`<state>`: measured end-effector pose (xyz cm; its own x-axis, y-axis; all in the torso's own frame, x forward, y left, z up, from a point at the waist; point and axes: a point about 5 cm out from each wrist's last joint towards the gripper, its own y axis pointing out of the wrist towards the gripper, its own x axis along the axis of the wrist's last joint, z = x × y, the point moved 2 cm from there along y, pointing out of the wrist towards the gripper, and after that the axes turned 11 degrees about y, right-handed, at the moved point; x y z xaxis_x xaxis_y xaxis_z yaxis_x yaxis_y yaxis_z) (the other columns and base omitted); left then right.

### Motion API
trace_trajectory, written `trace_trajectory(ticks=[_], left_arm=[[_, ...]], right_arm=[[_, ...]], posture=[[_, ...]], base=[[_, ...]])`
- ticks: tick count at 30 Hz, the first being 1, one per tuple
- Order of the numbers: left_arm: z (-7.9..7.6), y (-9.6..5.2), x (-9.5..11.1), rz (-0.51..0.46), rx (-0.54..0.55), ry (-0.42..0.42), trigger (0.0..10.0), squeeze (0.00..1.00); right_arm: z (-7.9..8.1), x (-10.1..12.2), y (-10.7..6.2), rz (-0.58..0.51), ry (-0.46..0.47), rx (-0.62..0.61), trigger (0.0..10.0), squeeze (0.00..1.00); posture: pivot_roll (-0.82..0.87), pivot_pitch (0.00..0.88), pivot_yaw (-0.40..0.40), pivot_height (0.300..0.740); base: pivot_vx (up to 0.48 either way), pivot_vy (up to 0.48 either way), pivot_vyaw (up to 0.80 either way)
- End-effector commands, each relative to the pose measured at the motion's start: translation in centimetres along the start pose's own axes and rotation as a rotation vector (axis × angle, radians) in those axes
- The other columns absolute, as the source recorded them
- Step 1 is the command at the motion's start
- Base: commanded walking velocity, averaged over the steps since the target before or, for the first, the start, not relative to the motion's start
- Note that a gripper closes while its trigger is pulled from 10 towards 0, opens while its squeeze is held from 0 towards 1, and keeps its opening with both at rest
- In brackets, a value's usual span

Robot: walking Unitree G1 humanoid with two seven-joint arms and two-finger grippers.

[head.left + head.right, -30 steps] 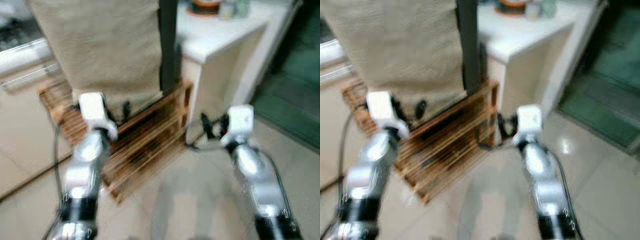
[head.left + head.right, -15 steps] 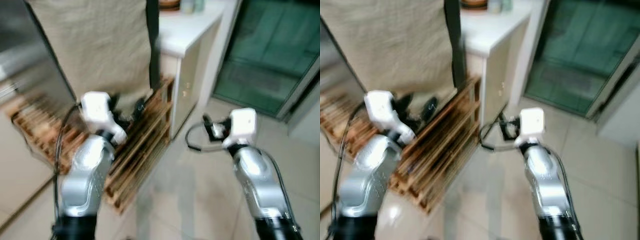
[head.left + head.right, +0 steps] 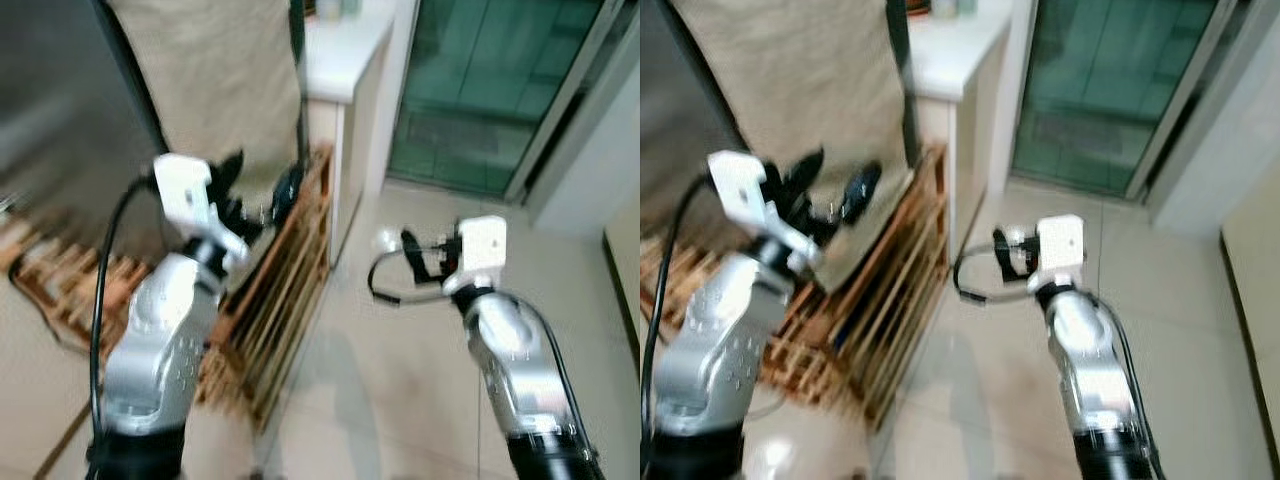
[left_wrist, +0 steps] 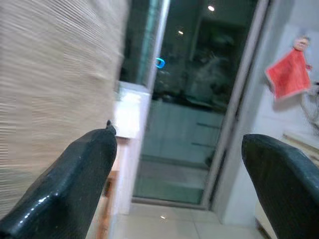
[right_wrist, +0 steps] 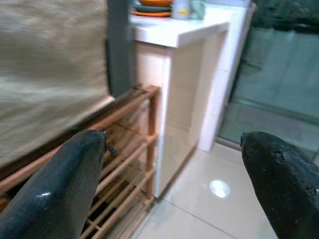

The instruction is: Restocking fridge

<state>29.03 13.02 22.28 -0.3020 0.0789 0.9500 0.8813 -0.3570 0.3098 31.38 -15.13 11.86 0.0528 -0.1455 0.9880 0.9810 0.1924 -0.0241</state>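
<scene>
here both fingers [image 4: 75,184] gape, empty.

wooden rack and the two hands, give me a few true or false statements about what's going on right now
1. The left hand is open with nothing between its fingers. True.
2. The right hand is shut on a bottle. False: its fingers stand wide apart and hold nothing.
3. The wooden rack stands on the floor beside the white counter. True.
4. A beige cloth hangs down over part of the rack. True.
5. The white counter's top is bare. False: an orange dish and small containers sit on it.
6. A blue cloth hangs on the wall in the left wrist view. False: the red cloth hangs there.
</scene>
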Motion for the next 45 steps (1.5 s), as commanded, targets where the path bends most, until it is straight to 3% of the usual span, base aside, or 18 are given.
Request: trace_trajectory(ticks=[1,5,7,13,14,18,19,22,27,30,34,41,45], left_arm=[[-0.1,-0.4,1.1,-0.026,-0.024,0.000,10.0,0.00],[0.0,-0.3,1.6,-0.026,-0.068,0.006,10.0,0.00],[1.5,-0.4,0.9,0.017,-0.054,0.067,10.0,0.00],[4.3,0.8,-1.8,0.141,0.111,0.182,10.0,0.00],[5.5,1.0,-3.0,0.190,0.195,0.202,10.0,0.00],[7.0,1.3,-3.7,0.229,0.282,0.219,10.0,0.00],[8.0,1.3,-3.9,0.245,0.340,0.215,10.0,0.00],[8.5,1.3,-4.0,0.248,0.372,0.197,10.0,0.00],[7.5,1.8,-4.2,0.217,0.347,0.163,10.0,0.00],[5.5,2.3,-3.7,0.167,0.262,0.125,10.0,0.00],[4.3,2.3,-3.4,0.148,0.209,0.135,10.0,0.00],[3.8,2.5,-3.7,0.155,0.184,0.138,10.0,0.00],[4.0,2.7,-5.5,0.235,0.205,0.159,10.0,0.00]], right_arm=[[-0.3,0.5,0.1,-0.016,-0.005,0.004,10.0,0.00],[-0.5,0.5,0.2,-0.012,-0.005,0.005,10.0,0.00],[-0.3,0.3,0.4,-0.005,0.001,0.012,10.0,0.00],[0.2,0.5,1.0,-0.016,0.001,0.030,10.0,0.00],[0.4,0.6,1.1,-0.022,-0.001,0.034,10.0,0.00],[0.8,0.7,1.2,-0.027,-0.006,0.046,10.0,0.00],[0.9,0.6,1.0,-0.027,-0.009,0.049,10.0,0.00],[0.8,0.5,0.9,-0.026,-0.011,0.047,10.0,0.00],[0.6,0.3,0.6,-0.020,-0.012,0.039,10.0,0.00],[0.5,0.3,0.5,-0.018,-0.015,0.036,10.0,0.00],[0.4,0.3,0.6,-0.017,-0.015,0.031,10.0,0.00],[0.6,0.1,0.6,-0.014,-0.013,0.033,10.0,0.00],[0.7,0.0,0.7,-0.011,-0.010,0.035,10.0,0.00]], posture=[[-0.01,0.000,0.028,0.740],[0.00,0.000,0.020,0.740],[0.02,0.000,0.009,0.740],[0.02,0.000,0.006,0.740],[0.02,0.000,0.006,0.740],[0.01,0.000,0.015,0.740],[0.00,0.000,0.023,0.740],[0.00,0.000,0.026,0.740],[-0.01,0.000,0.025,0.740],[-0.01,0.000,0.028,0.740],[-0.01,0.000,0.029,0.740],[-0.01,0.000,0.030,0.740],[0.00,0.000,0.027,0.740]], base=[[0.000,0.000,0.00],[0.000,0.000,0.00],[0.000,0.000,0.00],[0.000,0.000,0.00],[0.000,0.000,0.00],[0.000,0.000,0.00],[0.000,0.000,0.00],[0.000,0.000,0.00],[0.000,0.000,0.00],[0.000,0.000,0.00],[0.000,0.000,0.00],[0.000,0.000,0.00],[0.000,0.000,0.00]])
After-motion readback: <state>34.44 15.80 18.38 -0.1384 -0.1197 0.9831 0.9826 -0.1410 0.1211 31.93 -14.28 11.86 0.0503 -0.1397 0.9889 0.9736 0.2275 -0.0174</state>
